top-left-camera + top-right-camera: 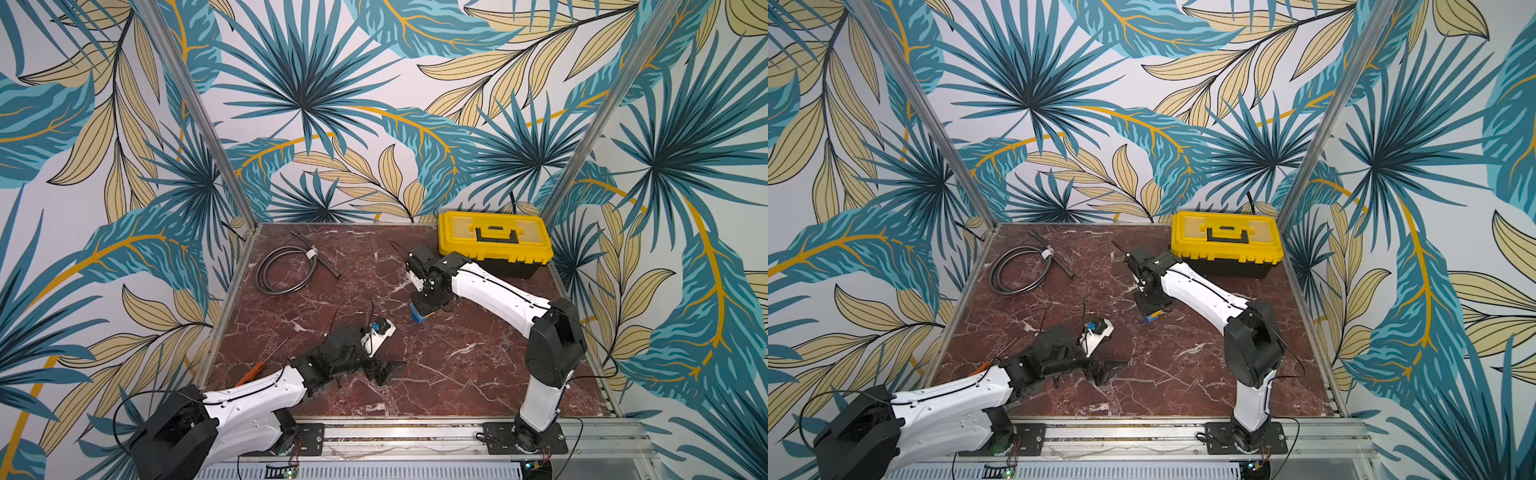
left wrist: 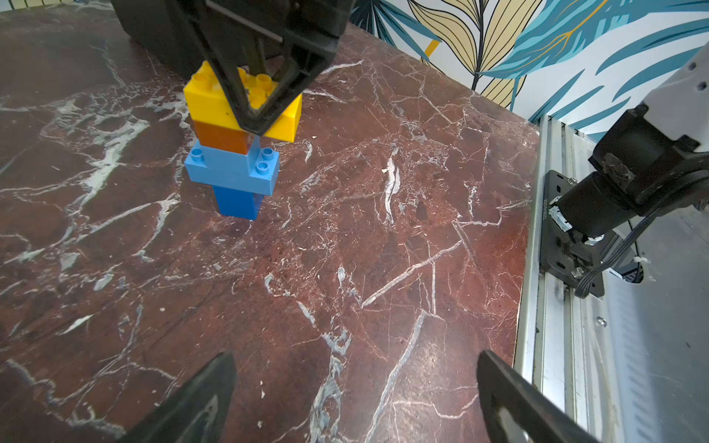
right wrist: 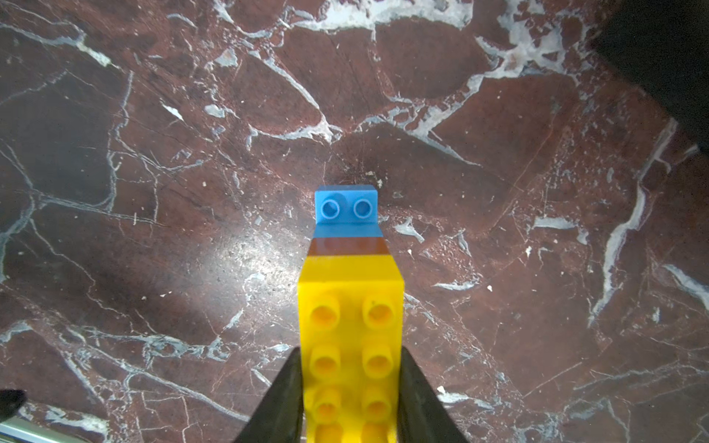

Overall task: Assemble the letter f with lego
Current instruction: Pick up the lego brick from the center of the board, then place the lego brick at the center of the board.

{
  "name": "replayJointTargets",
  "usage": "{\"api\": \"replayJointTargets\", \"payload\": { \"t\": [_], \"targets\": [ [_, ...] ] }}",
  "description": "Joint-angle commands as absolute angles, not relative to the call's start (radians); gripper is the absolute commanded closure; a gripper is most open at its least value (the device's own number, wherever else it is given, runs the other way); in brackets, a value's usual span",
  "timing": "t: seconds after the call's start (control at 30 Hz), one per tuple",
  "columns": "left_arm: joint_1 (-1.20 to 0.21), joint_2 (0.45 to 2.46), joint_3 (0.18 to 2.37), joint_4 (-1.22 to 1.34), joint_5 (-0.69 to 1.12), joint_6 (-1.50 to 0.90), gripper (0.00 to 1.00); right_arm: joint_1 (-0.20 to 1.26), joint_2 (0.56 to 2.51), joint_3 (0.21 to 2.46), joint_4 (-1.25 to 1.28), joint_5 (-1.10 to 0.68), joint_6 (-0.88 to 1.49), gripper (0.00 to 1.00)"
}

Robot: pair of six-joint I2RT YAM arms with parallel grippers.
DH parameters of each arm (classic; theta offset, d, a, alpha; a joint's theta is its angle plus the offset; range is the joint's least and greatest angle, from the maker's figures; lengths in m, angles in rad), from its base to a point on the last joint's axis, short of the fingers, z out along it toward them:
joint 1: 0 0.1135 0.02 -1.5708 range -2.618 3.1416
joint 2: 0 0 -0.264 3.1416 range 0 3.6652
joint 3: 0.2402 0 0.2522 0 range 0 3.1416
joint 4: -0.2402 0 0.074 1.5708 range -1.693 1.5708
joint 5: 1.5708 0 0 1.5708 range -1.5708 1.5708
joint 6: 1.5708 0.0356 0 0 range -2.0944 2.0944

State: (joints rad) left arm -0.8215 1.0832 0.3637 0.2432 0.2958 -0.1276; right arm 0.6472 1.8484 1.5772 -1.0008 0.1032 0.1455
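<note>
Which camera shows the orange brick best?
Left wrist: the orange brick shows side-on under the yellow brick. Right wrist shows only a thin strip. In both top views the right gripper hides it.

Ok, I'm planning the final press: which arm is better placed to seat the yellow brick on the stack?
Right. The right claw grips the yellow brick atop the stack; the left claw sits open, apart from it.
</note>
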Motion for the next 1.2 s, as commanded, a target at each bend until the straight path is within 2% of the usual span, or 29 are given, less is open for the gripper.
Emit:
{"api": "replayJointTargets", "payload": {
  "t": [0.0, 0.2, 0.63, 1.17],
  "targets": [
    [-0.824, 1.084, 0.389, 0.252, 0.307, -0.134, 0.00, 0.643, 1.870, 1.569, -1.032, 0.094, 0.147, 0.64],
    [-0.824, 1.079, 0.388, 0.252, 0.307, -0.135, 0.00, 0.635, 1.860, 1.585, -1.045, 0.082, 0.143, 0.69],
    [-0.824, 1.064, 0.388, 0.252, 0.306, -0.139, 0.01, 0.614, 1.791, 1.581, -1.006, -0.088, 0.164, 0.70],
    [-0.824, 1.039, 0.379, 0.252, 0.285, -0.130, 0.01, 0.508, 1.712, 1.356, -0.762, -0.320, 0.251, 0.69]
  ]
}}
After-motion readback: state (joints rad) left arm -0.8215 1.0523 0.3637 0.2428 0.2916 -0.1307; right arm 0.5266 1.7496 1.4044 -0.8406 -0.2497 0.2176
